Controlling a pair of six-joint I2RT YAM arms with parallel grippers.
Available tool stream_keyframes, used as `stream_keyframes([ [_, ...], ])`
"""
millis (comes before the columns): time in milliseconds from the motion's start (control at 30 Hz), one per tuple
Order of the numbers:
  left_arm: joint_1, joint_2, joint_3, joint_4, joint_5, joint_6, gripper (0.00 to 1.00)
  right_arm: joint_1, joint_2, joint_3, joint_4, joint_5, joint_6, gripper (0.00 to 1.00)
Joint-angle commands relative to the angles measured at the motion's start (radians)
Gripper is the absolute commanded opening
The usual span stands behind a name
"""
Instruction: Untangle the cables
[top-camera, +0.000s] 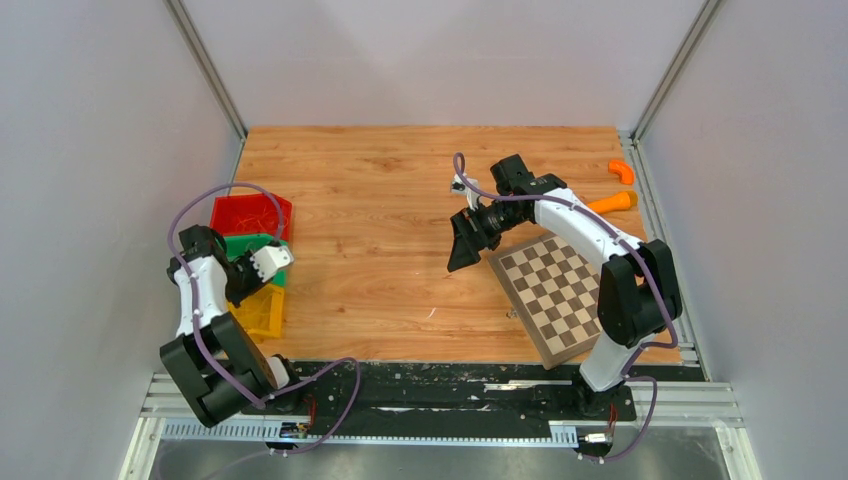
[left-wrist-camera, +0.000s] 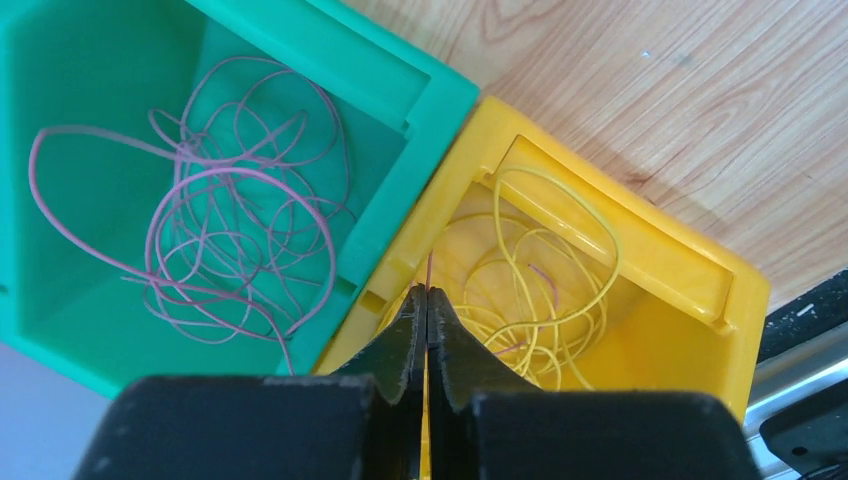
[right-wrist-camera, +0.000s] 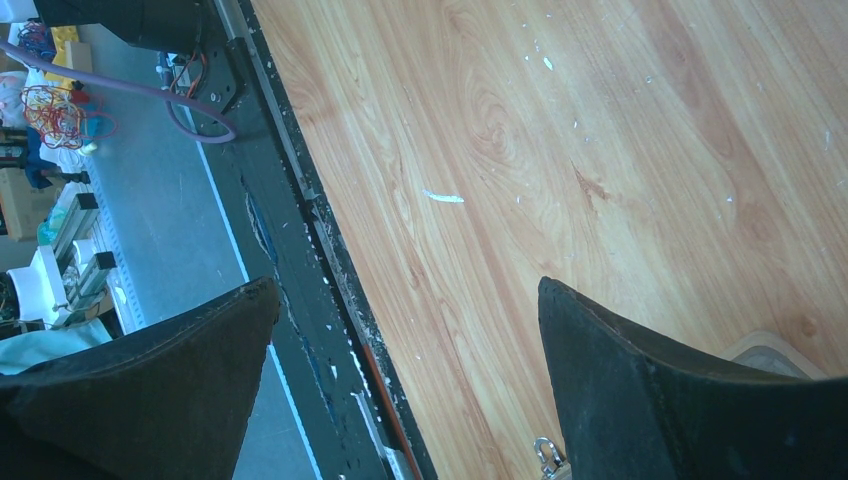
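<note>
1. Left gripper (left-wrist-camera: 427, 292): jaws pressed together, clamped on a short thin pink cable strand (left-wrist-camera: 430, 268) that sticks straight out from between the tips.
2. It hangs over the seam between two bins, with the tips above the near wall of the yellow plastic bin (left-wrist-camera: 640, 240).
3. Yellow bin holds loose loops of thin yellow cable (left-wrist-camera: 560, 225), with a bit of pink strand mixed in.
4. The green plastic bin (left-wrist-camera: 400, 75) touches the yellow one and holds a tangle of thin pink cables (left-wrist-camera: 230, 220), curled and overlapping.
5. Top view: a red plastic bin (top-camera: 250, 213) sits behind the green one, all three in a row at the left side of the wooden table (top-camera: 380, 200). The red bin's contents look like loose thin cable.
6. Right gripper (right-wrist-camera: 407, 287): jaws wide apart, nothing between them, above bare wood near the middle of the table.
7. A brown-and-cream chessboard (top-camera: 555, 290) lies just beside the right gripper, under the right arm.
8. Two orange plastic pieces (top-camera: 622, 171) lie at the far right corner, well apart from the bins.
</note>
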Motion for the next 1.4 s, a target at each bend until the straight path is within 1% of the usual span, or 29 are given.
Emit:
stream_keyframes([
  [0, -0.005, -0.070, 0.017, -0.008, 0.042, 0.018, 0.00, 0.007, 0.002, 0.034, 0.000, -0.023, -0.007, 1.00],
  [133, -0.003, -0.111, 0.098, -0.100, 0.084, 0.016, 0.00, 0.007, 0.001, 0.030, -0.002, -0.022, -0.008, 1.00],
  [233, 0.009, -0.118, 0.169, -0.129, 0.117, -0.012, 0.00, 0.007, 0.001, 0.032, -0.002, -0.023, -0.008, 1.00],
  [333, 0.028, -0.098, 0.254, -0.108, 0.153, -0.048, 0.00, 0.007, 0.001, 0.031, -0.002, -0.026, -0.009, 1.00],
  [433, 0.045, -0.053, 0.317, -0.061, 0.157, -0.077, 0.00, 0.007, 0.000, 0.028, -0.002, -0.022, -0.012, 1.00],
  [567, 0.052, -0.012, 0.351, 0.014, 0.161, -0.093, 0.00, 0.007, 0.000, 0.023, -0.003, -0.020, -0.014, 1.00],
  [700, 0.053, 0.018, 0.394, 0.063, 0.198, -0.122, 0.00, 0.006, 0.003, 0.022, -0.003, -0.016, -0.016, 1.00],
  [800, 0.053, 0.043, 0.436, 0.074, 0.218, -0.153, 0.00, 0.006, 0.008, 0.025, -0.005, -0.015, -0.016, 1.00],
  [900, 0.054, 0.062, 0.500, 0.030, 0.234, -0.160, 0.00, 0.005, 0.011, 0.028, -0.006, -0.015, -0.017, 1.00],
  [1033, 0.053, 0.048, 0.482, 0.013, 0.240, -0.147, 0.00, 0.005, 0.017, 0.027, -0.007, -0.016, -0.018, 1.00],
  [1167, 0.054, 0.022, 0.402, 0.017, 0.245, -0.140, 0.00, 0.006, 0.017, 0.028, -0.006, -0.020, -0.018, 1.00],
  [1267, 0.053, 0.019, 0.310, 0.072, 0.235, -0.181, 0.00, 0.005, 0.014, 0.021, -0.008, -0.017, -0.021, 1.00],
  [1367, 0.053, 0.044, 0.256, 0.084, 0.235, -0.215, 0.00, 0.005, 0.014, 0.017, -0.011, -0.015, -0.023, 1.00],
])
